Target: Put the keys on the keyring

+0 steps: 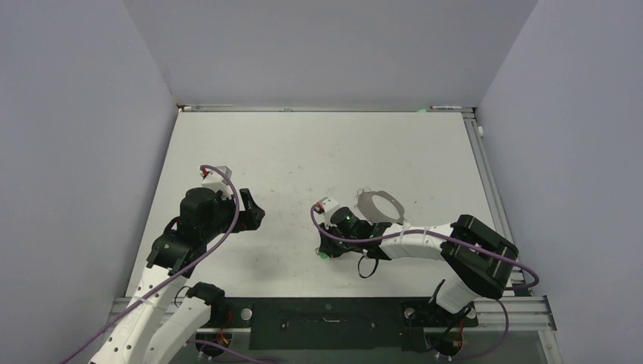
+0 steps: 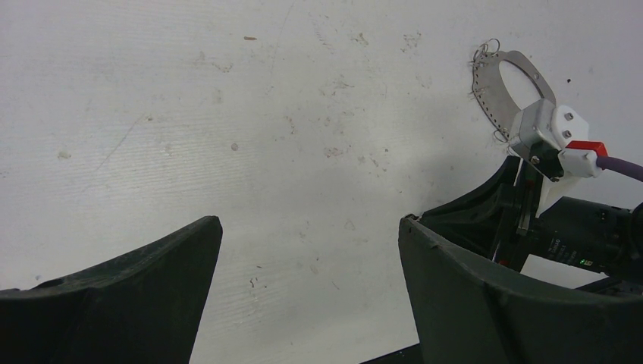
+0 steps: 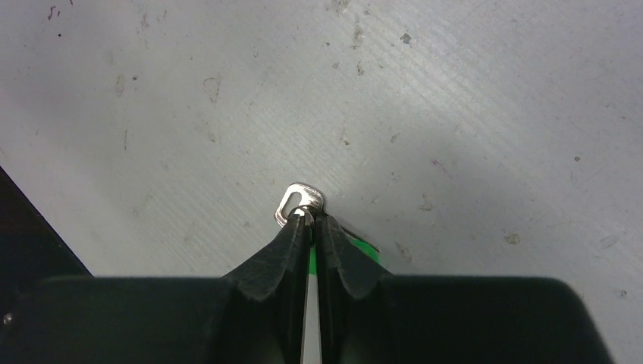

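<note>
The right arm stretches low over the table (image 1: 303,152), right gripper (image 3: 311,221) pinched on 1 silver key (image 3: 300,201). The left gripper (image 2: 311,221) hovers, spread wide, empty.

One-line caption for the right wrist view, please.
Right gripper closed on a small silver key over the scuffed grey table, a green piece showing beside its tips.

Two black fingers of the right gripper (image 3: 312,220) pressed almost together, only a thin slit between them. Pinched at the tips: small silver metal key (image 3: 300,199), its slotted end poking out on the far side, low over the scuffed pale grey table (image 3: 470,114). Bright green plastic piece (image 3: 358,247) just right of the fingers. Dark strip (image 3: 30,243) at near left.
</note>
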Robot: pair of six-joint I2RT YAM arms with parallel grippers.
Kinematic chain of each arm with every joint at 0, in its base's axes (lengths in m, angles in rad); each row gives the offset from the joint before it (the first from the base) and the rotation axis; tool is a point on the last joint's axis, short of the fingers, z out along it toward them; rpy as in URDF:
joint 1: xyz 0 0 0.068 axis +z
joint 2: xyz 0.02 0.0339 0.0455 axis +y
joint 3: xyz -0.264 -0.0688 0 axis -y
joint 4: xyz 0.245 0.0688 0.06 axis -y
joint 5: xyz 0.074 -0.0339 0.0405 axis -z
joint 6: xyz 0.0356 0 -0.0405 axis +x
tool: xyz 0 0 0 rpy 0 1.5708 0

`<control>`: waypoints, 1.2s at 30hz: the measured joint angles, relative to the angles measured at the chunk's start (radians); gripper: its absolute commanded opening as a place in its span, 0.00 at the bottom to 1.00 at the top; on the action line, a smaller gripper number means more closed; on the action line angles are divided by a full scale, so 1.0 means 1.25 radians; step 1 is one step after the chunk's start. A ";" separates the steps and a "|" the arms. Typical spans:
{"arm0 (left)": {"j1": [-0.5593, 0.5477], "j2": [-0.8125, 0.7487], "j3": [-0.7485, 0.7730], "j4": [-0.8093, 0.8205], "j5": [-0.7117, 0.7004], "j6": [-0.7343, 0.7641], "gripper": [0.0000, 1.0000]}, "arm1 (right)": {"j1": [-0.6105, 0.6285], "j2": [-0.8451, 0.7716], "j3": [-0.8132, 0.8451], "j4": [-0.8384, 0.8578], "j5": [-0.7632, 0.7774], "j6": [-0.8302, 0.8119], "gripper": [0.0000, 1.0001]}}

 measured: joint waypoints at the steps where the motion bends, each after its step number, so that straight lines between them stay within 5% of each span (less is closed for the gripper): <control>1: 0.000 0.000 0.000 0.000 0.000 0.000 0.84 | 0.000 0.001 0.000 0.001 -0.004 0.000 0.05; 20: 0.000 -0.016 0.000 0.006 0.027 0.006 0.76 | 0.027 -0.095 -0.008 0.002 -0.074 -0.063 0.05; 36: -0.002 -0.113 -0.054 0.169 0.328 -0.001 0.63 | 0.106 -0.369 -0.008 -0.030 -0.084 -0.243 0.05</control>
